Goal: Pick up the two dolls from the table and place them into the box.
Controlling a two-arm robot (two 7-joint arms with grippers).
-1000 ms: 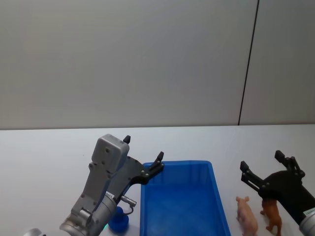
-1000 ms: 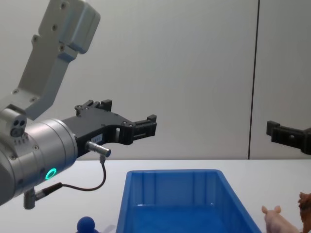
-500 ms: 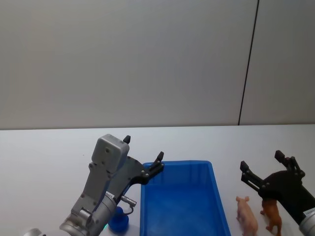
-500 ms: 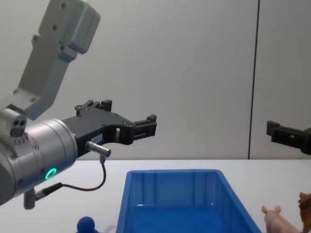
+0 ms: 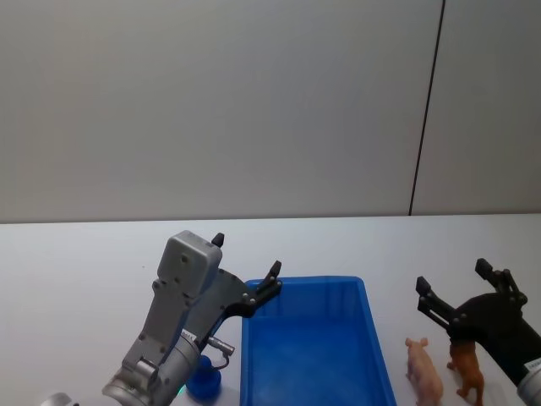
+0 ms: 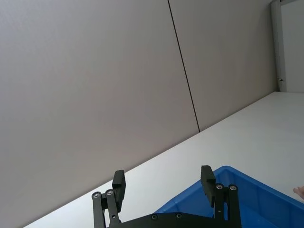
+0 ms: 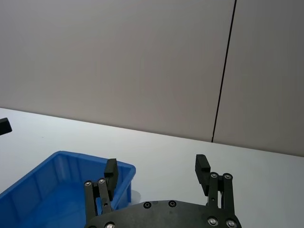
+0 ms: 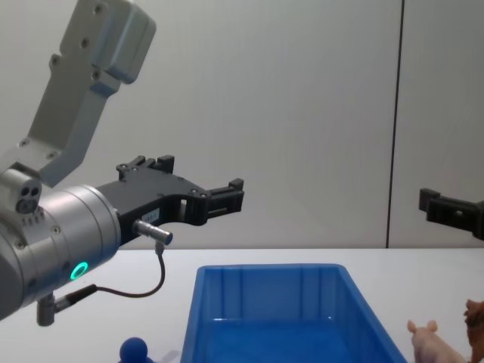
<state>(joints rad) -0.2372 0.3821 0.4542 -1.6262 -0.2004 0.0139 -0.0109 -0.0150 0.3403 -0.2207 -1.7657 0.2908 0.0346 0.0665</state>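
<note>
Plainly, nothing is gripped yet. The right gripper (image 5: 450, 275) hangs with its black fingers spread apart and empty, raised off the table to the right of the box. The left gripper (image 5: 246, 254) is likewise spread wide and empty, poised over the box's far left corner.

Below and just nearer than the right gripper stand a pale pink toy pig (image 5: 423, 372) and, close beside it, a shaggy brown toy animal (image 5: 467, 368). Both are upright on the plain white tabletop (image 5: 84, 262), outside the bright blue rectangular plastic bin (image 5: 304, 280). A small blue round-headed figure (image 5: 203, 382) sits on the table just left of the bin, partly hidden under the left arm. What shows of the bin's floor is bare, so I judge the task not begun: both picks and both placements remain.

Both arms reach forward at a shallow angle, fingers pointing away from the robot and well clear of the table.
</note>
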